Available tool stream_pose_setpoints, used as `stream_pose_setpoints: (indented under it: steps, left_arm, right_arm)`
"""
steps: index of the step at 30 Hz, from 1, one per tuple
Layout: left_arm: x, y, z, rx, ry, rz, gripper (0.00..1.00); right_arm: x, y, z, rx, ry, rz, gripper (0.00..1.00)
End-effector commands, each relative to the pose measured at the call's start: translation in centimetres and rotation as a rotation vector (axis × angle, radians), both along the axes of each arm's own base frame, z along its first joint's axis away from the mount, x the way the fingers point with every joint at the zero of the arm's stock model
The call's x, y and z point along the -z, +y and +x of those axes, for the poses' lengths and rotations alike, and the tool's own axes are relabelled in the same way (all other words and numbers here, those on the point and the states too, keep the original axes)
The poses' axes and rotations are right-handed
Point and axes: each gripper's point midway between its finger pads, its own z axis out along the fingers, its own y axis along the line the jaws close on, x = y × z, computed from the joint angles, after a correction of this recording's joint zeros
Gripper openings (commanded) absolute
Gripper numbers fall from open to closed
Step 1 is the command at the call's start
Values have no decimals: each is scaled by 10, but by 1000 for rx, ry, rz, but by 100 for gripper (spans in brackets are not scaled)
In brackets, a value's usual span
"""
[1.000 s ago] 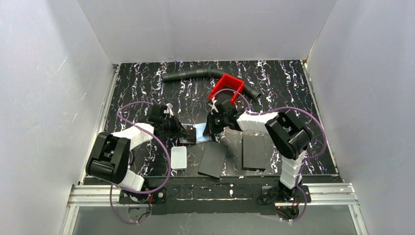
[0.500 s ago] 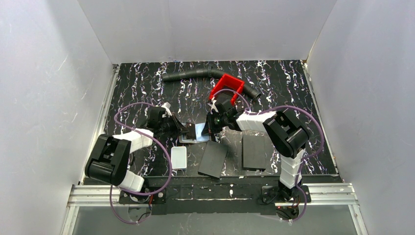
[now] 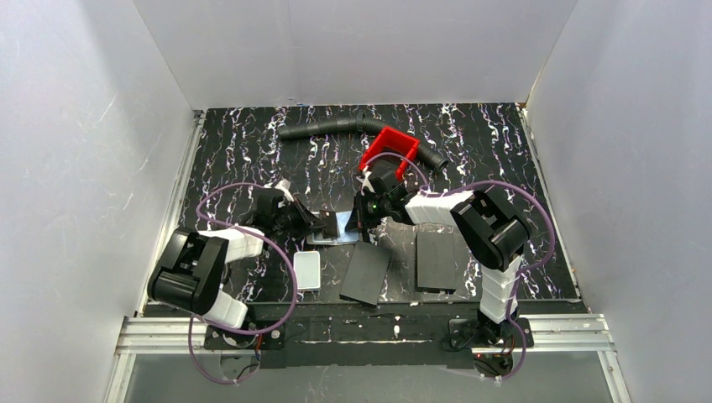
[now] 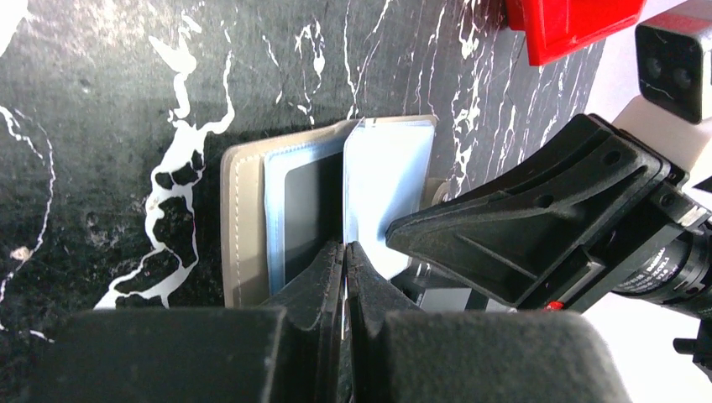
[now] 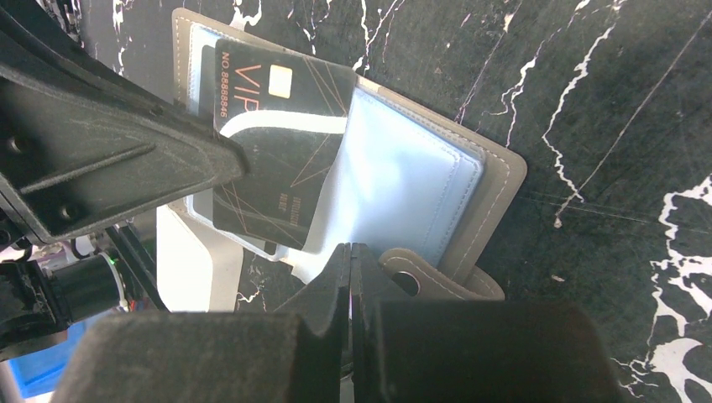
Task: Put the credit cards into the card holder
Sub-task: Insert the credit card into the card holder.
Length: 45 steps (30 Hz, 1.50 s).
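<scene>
The marbled table (image 3: pixel 235 151) bears an open card holder (image 5: pixel 403 185)

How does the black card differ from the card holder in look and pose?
The card is black with a gold chip and VIP print; the holder is grey-brown with pale blue sleeves. The card is one flat sheet; the holder lies opened, with a clasp tab. Both are rectangular.

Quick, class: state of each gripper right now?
Left gripper: closed, tips at the open card holder; whether it grips anything cannot be told.
Right gripper: closed, at the holder too; hold unclear.
</scene>
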Motion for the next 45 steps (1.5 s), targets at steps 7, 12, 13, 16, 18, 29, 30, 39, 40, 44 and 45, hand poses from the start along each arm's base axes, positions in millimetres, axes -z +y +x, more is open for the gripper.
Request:
stream_pose_setpoints:
  steps: [7,12,13,16,18,29,30,39,40,44,45]
  left_arm:
    - [9,-2,-28,26,74,-34,0]
    - [11,-5,-26,42,93,-43,0]
    - [12,-5,-25,45,94,-43,0]
    - [14,-6,-23,50,111,-56,0]
    - [13,-6,-21,52,117,-67,0]
    - [17,-4,-17,44,124,-60,0]
    - [18,-4,-17,41,125,-61,0]
    - [18,0,-11,-6,96,-58,0]
    - [19,0,-12,-18,102,-63,0]
    - [17,-1,-10,-35,83,-93,0]
    - [16,-3,-10,-29,82,-98,0]
  right_arm:
    - [15,-9,-2,14,14,-42,1]
    - [15,-11,-2,13,14,-45,1]
    - [16,-11,-2,14,15,-46,1]
    - [16,-12,-2,14,16,-46,1]
    - [15,-12,-2,14,14,-46,1]
    - [16,-10,-1,9,18,-41,1]
    - [16,-10,-2,9,19,-40,1]
    - [16,-9,-1,9,19,-34,1]
    - [16,-9,-1,11,20,-33,1]
    - [16,-9,-2,11,23,-29,1]
    - [16,-9,-2,11,22,-29,1]
